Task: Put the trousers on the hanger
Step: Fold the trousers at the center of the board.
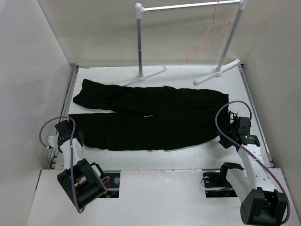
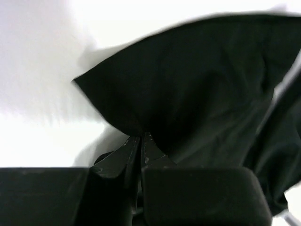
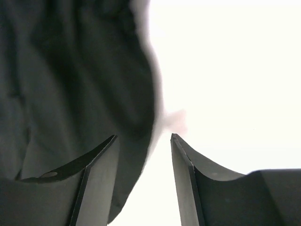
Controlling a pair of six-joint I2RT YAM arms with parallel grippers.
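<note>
Left wrist — left claw (image 2: pixel 141 141) tips closed at trousers' edge.

top: high, looks down on whole desk (image 1: pixel 155 159) | left wrist: very close on trousers (image 2: pixel 188 84) | right wrist: very close, same trousers

Bright even light, wrist views overexposed and blurred, soft shadows

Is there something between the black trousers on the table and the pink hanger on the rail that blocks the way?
Nothing visible lies between them. The trousers lie flat just in front of the rack. The hanger hangs above on its rail, close to one post, which may crowd the approach.
</note>
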